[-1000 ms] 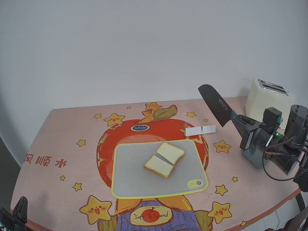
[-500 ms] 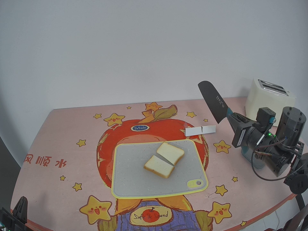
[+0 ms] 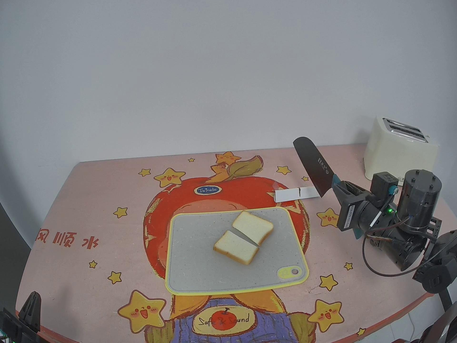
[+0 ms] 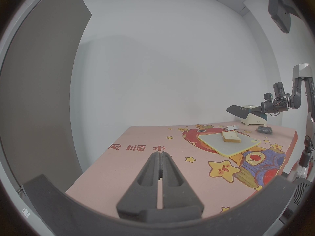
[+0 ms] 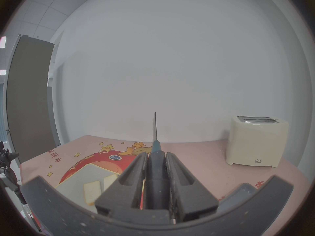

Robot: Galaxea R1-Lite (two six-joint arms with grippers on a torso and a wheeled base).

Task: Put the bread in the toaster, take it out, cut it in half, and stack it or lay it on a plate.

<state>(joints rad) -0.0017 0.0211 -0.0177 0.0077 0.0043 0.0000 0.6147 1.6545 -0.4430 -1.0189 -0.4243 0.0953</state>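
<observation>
Two bread halves [image 3: 236, 247] — apart from right end effector [image 3: 342, 190] gripping knife [image 3: 314, 165]

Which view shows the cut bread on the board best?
Head view: both bread halves seen from above on the cutting board, the cut plain. Left wrist view shows them far off, small; right wrist view at a shallow angle.

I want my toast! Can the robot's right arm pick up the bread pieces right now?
Probably not yet. The right gripper is shut on the knife, up in the air beside the cutting board, so it has nothing free to grab with. The bread halves lie uncovered on the board.
</observation>
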